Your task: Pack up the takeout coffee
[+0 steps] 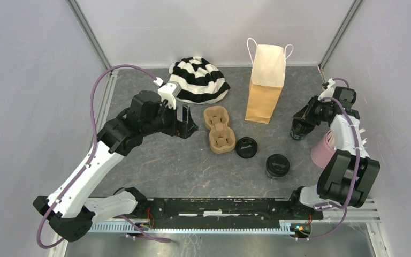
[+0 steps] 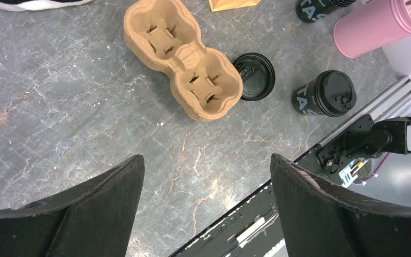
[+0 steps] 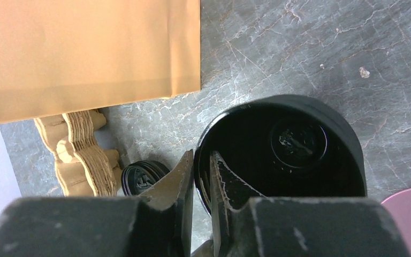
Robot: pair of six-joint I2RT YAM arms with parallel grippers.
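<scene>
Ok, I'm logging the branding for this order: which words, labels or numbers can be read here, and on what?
"TAS": white letters on the side of the lidded cup, the rest out of sight.
"TAS": the same on the lidless cup, cut off at the picture's edge.
On the loose lid: marks too small to read.
On the paper bag and the carrier: no text seen.

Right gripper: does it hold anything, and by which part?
Yes. The right gripper pinches the lidless black cup by its rim, with one finger inside the wall and one outside.
</scene>
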